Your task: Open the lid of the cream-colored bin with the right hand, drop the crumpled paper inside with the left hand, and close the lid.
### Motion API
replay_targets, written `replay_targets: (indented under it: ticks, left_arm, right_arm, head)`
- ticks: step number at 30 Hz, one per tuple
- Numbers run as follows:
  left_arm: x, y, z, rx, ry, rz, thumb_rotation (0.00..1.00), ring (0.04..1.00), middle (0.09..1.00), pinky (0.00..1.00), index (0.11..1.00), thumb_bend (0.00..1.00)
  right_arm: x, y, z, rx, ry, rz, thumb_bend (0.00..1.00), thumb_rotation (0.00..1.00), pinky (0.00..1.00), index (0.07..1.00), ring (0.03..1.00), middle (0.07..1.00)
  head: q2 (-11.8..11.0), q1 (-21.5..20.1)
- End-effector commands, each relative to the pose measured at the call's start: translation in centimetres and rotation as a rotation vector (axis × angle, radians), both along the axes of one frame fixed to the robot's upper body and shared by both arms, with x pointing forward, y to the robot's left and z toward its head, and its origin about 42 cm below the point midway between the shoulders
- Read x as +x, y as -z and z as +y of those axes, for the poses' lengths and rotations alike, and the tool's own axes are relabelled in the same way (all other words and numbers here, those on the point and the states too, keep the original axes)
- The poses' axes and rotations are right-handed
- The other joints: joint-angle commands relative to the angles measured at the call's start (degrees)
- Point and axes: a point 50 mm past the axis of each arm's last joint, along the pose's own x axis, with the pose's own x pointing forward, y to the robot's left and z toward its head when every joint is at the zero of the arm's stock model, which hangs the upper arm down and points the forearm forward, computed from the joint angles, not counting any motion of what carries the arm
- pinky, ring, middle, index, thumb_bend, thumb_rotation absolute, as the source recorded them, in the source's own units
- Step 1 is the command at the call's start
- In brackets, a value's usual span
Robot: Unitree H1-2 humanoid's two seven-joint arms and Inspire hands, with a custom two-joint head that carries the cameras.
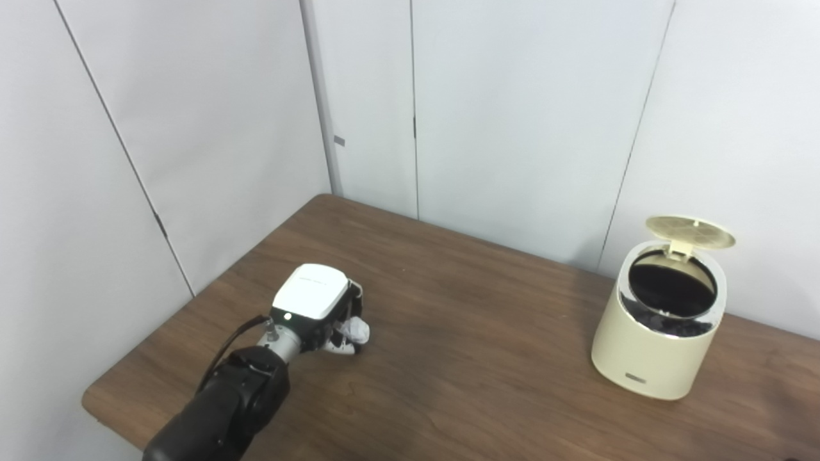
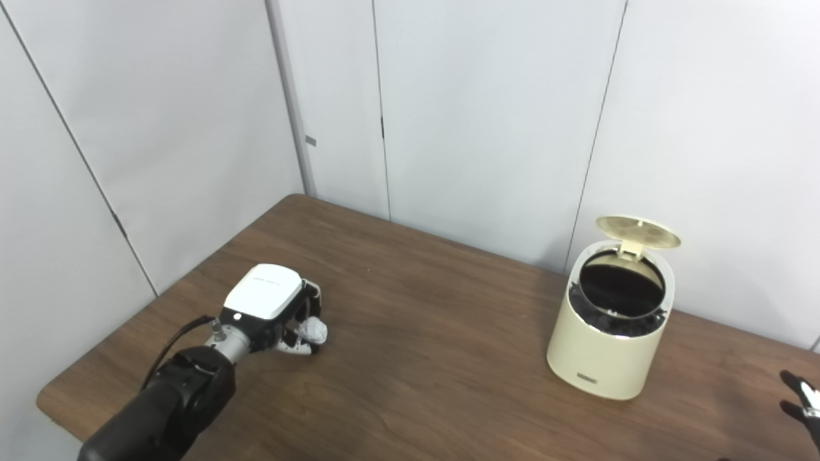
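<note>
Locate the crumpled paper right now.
The crumpled paper is at the table's left side, within the left hand's fingers, far left of the open cream-colored bin.

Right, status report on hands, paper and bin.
Left hand shut on crumpled paper, low at table. Right hand at frame edge, state unclear. Bin lid up. Nothing between paper and bin.

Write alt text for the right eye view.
The left hand closes around the crumpled paper on a brown wooden table. To the right stands the cream-colored bin, its lid raised open. Fingertips of the right hand show at the right edge.
</note>
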Motion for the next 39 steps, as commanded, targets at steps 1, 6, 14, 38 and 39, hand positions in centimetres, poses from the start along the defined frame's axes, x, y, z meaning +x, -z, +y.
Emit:
replay_targets:
  ticks: [1,6,14,38,39]
  left_arm:
    - [0.3,-3.3,-0.5,0.019,0.042,-0.151,0.00,0.230,0.471,0.17,0.484,0.53]
    - [0.5,-5.9,-2.4,0.017,0.082,-0.233,0.00,0.242,0.471,0.18,0.484,0.53]
    - [1.2,-8.3,-5.5,0.018,0.161,-0.332,0.00,0.239,0.471,0.16,0.484,0.53]
    - [7.7,-10.6,-17.2,-0.203,0.472,-0.551,0.00,0.294,0.441,0.22,0.499,0.52]
    - [8.1,-10.6,-17.6,-0.213,0.478,-0.556,0.00,0.308,0.431,0.23,0.509,0.52]
  right_arm:
    - [0.8,-2.0,-0.1,-0.005,-0.016,-0.080,0.90,0.66,0.00,0.947,0.909,0.991]
    - [1.0,-2.0,0.2,-0.007,-0.015,-0.077,0.89,0.64,0.00,0.943,0.903,0.992]
    - [1.0,-2.0,0.8,-0.024,-0.004,-0.087,0.82,0.53,0.00,0.947,0.935,0.988]
    - [0.5,-2.0,3.7,-0.036,-0.016,-0.073,0.84,0.22,0.75,0.865,0.865,0.909]
    - [0.4,-2.0,3.7,-0.039,-0.015,-0.070,0.84,0.23,0.75,0.867,0.866,0.910]
  head:
    - [0.0,0.1]
    - [-0.2,-1.2]
    - [-0.6,-4.4]
    - [-3.6,-20.5]
    - [-3.6,-20.8]
